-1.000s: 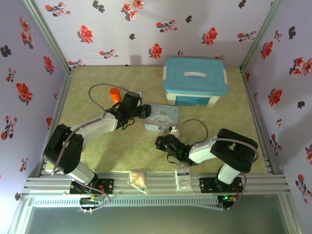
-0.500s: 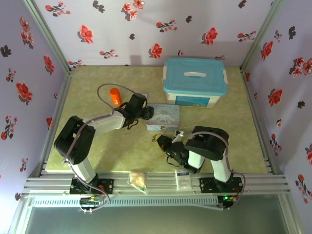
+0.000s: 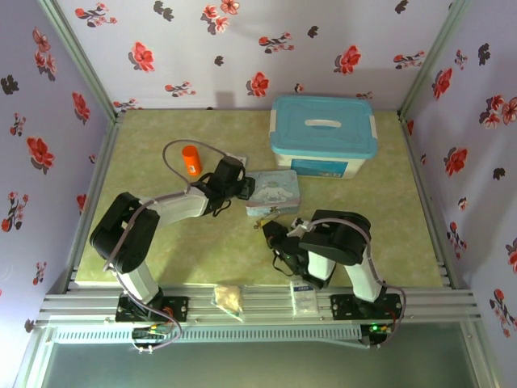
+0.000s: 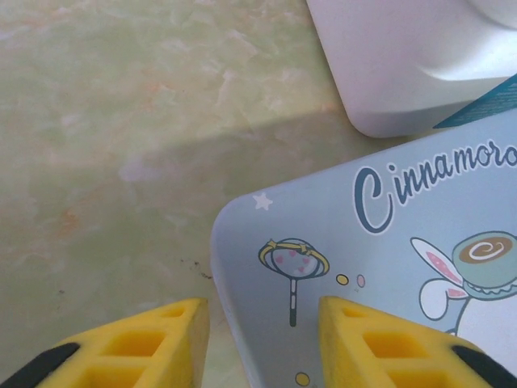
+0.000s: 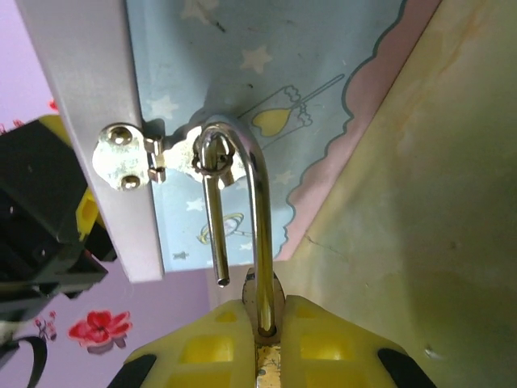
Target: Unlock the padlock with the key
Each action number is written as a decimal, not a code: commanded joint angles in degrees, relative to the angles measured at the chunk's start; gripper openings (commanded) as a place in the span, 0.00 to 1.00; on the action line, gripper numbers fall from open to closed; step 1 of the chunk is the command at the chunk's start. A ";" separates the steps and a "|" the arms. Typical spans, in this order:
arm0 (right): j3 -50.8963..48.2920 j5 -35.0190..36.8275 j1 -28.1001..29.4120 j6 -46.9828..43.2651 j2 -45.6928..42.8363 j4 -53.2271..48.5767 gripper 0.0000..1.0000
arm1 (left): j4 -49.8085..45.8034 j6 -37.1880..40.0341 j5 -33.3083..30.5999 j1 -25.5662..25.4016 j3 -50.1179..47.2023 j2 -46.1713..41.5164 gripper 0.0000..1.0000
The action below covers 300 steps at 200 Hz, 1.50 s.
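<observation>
right pincer (image 5: 263,325) clamps padlock (image 5: 259,242) (shackle (image 5: 242,139) loose, hooked in hasp (image 5: 129,158)) | left pincer (image 4: 262,323) agape astride tin (image 4: 388,267)

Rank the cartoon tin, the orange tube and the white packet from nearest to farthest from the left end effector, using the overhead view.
1. The tin, right beside the left end effector.
2. The orange tube, farther back and to the left.
3. The white packet, on the near rail, to the right.

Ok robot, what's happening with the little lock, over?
Left gripper open over the tin corner. Right gripper shut on the padlock. Shackle short leg free, hooked through the hasp.
</observation>
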 commanded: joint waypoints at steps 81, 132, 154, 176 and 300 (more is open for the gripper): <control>1.24 12.86 0.46 6.47 3.33 -10.43 0.00 | -5.04 4.57 -5.03 -0.21 -1.76 2.86 0.37; -2.52 15.27 -0.11 3.90 -1.26 -10.48 0.00 | -4.43 4.48 -5.05 -0.20 -2.28 2.95 0.36; -3.64 16.61 -0.75 4.67 -2.08 -10.44 0.00 | -4.50 4.48 -5.03 -0.18 -2.19 2.91 0.36; -2.35 15.87 -1.50 2.65 -3.16 -10.49 0.00 | -4.42 4.44 -4.97 -0.18 -2.28 2.95 0.36; -5.28 16.52 -2.54 1.06 -7.03 -10.46 0.00 | -4.51 4.14 -5.28 -0.13 -2.22 2.50 0.36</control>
